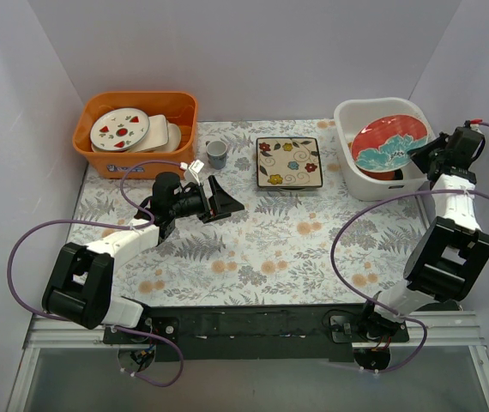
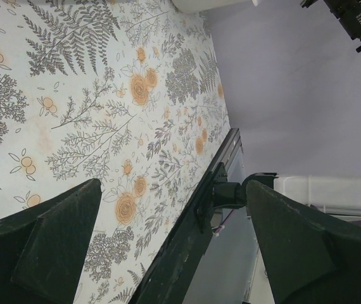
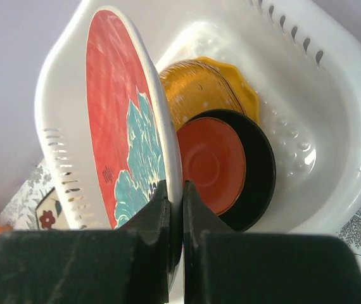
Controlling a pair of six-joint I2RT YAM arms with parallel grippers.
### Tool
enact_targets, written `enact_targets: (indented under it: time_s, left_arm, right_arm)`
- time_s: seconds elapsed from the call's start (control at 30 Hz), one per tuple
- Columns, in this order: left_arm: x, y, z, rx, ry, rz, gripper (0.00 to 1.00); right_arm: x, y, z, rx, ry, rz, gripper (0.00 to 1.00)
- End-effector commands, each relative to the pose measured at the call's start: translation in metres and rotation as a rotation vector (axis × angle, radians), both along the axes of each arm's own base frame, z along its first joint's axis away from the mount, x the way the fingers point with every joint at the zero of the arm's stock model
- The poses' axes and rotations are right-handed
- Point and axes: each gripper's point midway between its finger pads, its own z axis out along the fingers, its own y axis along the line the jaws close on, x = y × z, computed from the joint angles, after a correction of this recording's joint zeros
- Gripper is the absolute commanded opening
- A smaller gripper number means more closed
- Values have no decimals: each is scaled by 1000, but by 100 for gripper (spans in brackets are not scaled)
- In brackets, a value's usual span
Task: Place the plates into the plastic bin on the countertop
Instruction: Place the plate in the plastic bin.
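R gripper (image 3: 175, 190) pinched tight on rim of red-teal plate (image 3: 117, 114), jaws nearly meeting w/ only the plate edge between them. Plate stands tilted on edge inside bin (image 3: 332, 95), painted face up in top view. Also in bin: yellow plate (image 3: 212, 82) on the bottom, dark plate (image 3: 256, 164) w/ orange-red centre overlapping it. Bin sits at far-right corner of countertop (image 1: 270, 249), R arm reaching in over its right rim.

L gripper (image 2: 174, 190) spread wide, nothing in it, over countertop left of centre, pointing right. Square plate (image 1: 289, 162) lies flat mid-back, apart from both grippers; cup (image 1: 217, 154) just left of it. Orange bin (image 1: 141, 97) back-left, white plates (image 1: 119, 129) inside.
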Motion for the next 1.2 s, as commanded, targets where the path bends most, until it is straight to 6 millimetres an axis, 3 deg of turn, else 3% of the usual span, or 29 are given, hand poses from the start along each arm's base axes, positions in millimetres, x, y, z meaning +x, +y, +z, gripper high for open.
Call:
enact_targets:
  time_s: [0.0,0.17,0.37,0.53,0.7,0.93,0.97,1.17]
  left_arm:
    - [1,-1,5,-5,-27,-6,98]
    - [3,-2,8,-5,-35,-5,98]
    - [2,-2,7,-3,-30,-7,98]
    - [3,-2,5,-2,-27,-9,98]
    - [5,-4,4,-3,-22,-17,98]
    - [5,-5,2,-3,-15,-26,98]
    - [5,-5,1,2,-13,-25,98]
    - [6,-5,0,5,-14,-26,98]
  right_arm:
    - [28,-4,53,-55,-203,42,1]
    - [37,-1,25,-36,-132,83,4]
    - [42,6,5,-2,-93,130,20]
    - [38,5,2,-4,-74,112,43]
    - [31,0,9,-40,-72,77,61]
    - [13,1,19,-57,-108,31,66]
    - [9,-1,35,-79,-147,13,66]
    - [-4,9,63,-102,-228,27,67]
